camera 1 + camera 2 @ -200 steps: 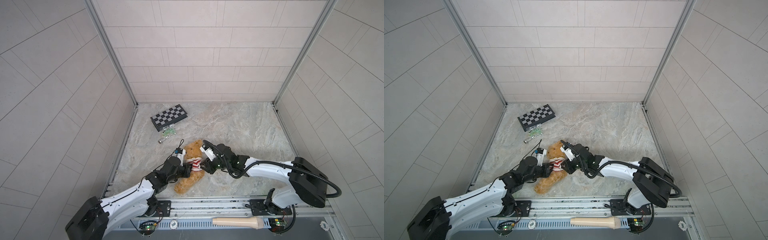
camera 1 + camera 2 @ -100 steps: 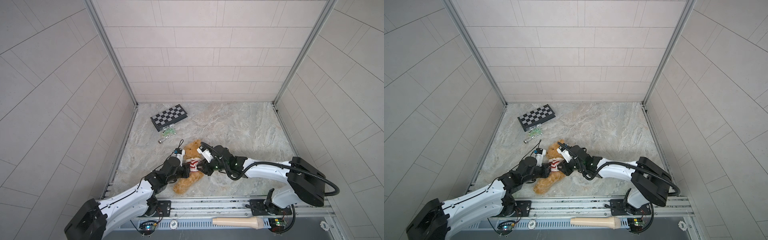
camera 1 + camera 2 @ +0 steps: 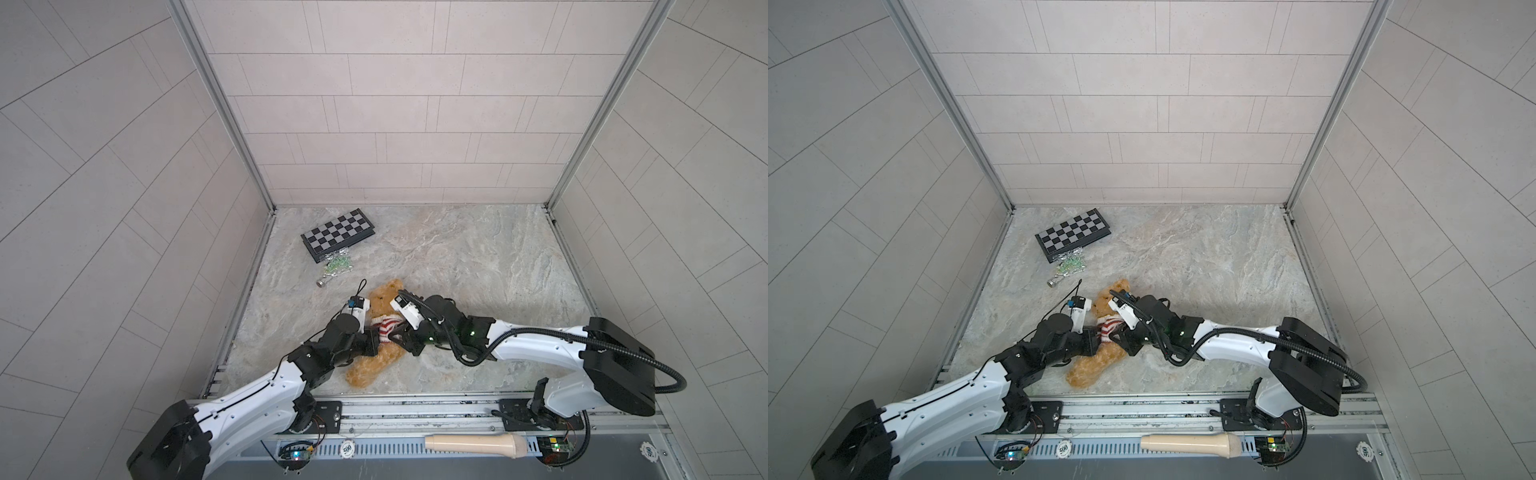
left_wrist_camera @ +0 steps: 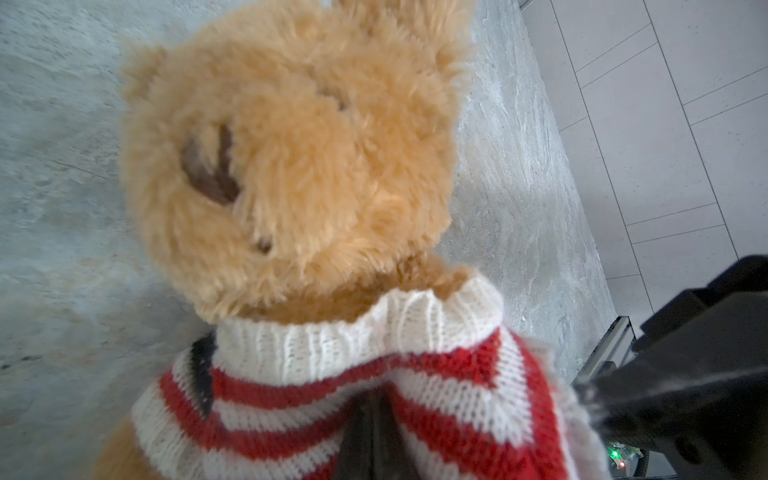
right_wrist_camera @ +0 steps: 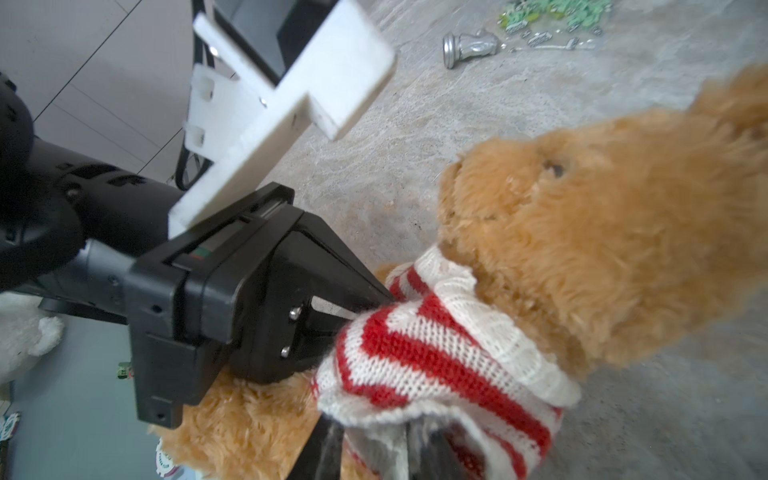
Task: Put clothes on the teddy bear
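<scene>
Left gripper (image 5: 353, 309) pressed shut on sweater (image 4: 374, 374) at bear's (image 3: 384, 297) side. Right gripper (image 5: 374, 449) pinches the hem and has edged slightly leftward in the last second. Bear lies front-centre between them, collar past head. Judgement: the bunched sweater still needs pulling down.

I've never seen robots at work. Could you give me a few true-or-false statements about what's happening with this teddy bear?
1. The teddy bear's head is through the sweater's collar. True.
2. The teddy bear stands upright. False: it lies on the table.
3. The left hand and the right hand both grip the sweater. True.
4. The teddy bear lies on a game board. False: the chessboard lies apart, near the back wall.
</scene>
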{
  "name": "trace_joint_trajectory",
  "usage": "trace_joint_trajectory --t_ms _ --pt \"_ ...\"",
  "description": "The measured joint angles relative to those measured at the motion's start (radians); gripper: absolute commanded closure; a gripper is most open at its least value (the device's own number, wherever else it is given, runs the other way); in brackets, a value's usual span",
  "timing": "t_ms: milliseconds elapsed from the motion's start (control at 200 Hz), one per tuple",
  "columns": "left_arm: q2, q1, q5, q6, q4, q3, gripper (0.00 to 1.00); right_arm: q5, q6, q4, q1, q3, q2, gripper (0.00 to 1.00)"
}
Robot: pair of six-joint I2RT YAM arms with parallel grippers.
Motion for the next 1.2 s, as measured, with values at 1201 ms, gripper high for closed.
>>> trace_joint_trajectory --t_ms 1201 --pt "0.047 0.0 0.0 -0.001 0.089 -0.015 0.99 0.128 0.049 -0.018 -0.057 -0.138 -0.142 0.82"
